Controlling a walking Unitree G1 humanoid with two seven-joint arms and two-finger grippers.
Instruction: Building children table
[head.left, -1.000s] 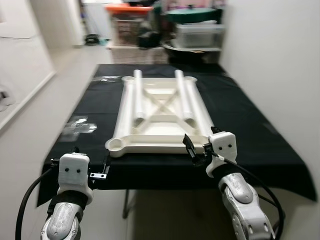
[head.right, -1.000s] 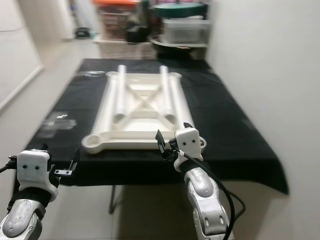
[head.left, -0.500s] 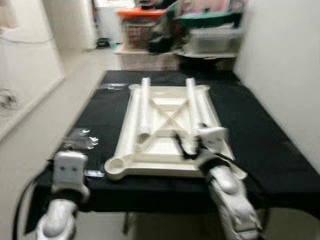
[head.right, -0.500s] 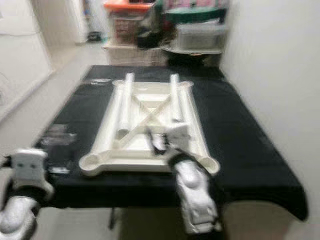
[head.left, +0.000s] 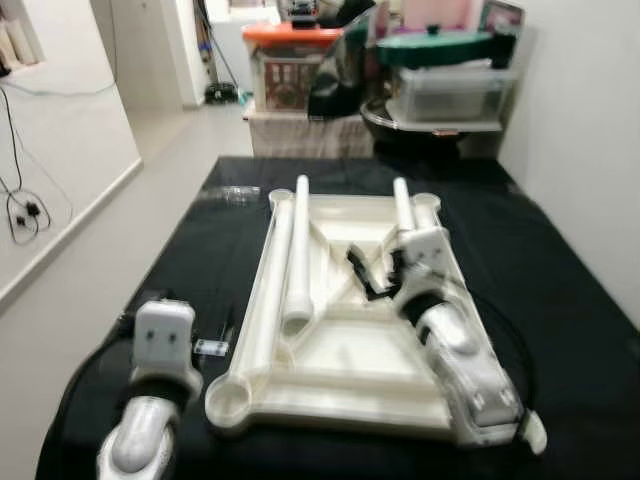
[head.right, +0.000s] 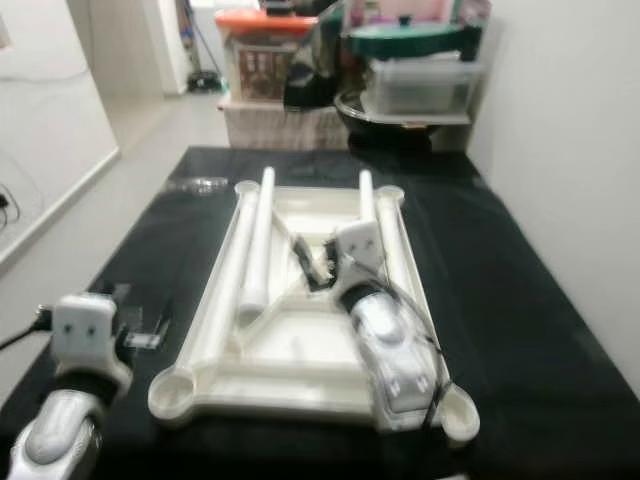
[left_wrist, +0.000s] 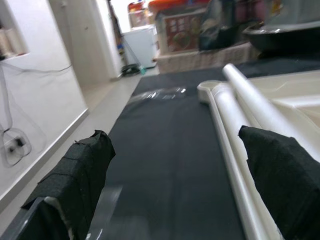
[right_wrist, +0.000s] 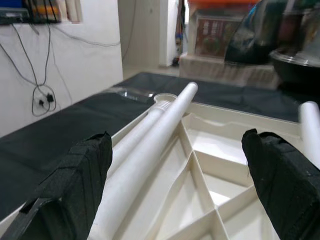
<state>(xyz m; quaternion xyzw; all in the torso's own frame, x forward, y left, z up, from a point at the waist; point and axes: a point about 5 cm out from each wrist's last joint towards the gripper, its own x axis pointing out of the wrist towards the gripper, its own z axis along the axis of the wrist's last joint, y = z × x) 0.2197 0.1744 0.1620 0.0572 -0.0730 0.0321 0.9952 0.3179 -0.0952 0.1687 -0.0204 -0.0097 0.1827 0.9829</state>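
The white children's table top (head.left: 340, 370) lies upside down on a black-clothed table (head.left: 190, 260). Two white legs (head.left: 298, 250) lie along its left side, and another leg (head.left: 403, 200) lies at the right, partly hidden by my right arm. My right gripper (head.left: 365, 275) hovers over the middle ribs of the table top, open and empty; in the right wrist view (right_wrist: 175, 145) a leg (right_wrist: 150, 150) lies ahead between its fingers. My left gripper (head.left: 218, 338) hangs open over the cloth, just left of the table top's near corner (left_wrist: 175, 145).
Storage boxes, one with an orange lid (head.left: 290, 65) and a clear bin (head.left: 450, 90), stand beyond the far end. A clear plastic bag (head.left: 232, 195) lies on the far left of the cloth. A wall runs along the right; floor lies to the left.
The view has advanced toward the table. My right arm has reached forward from the near edge to over the middle of the table top. My left gripper now sits over the cloth.
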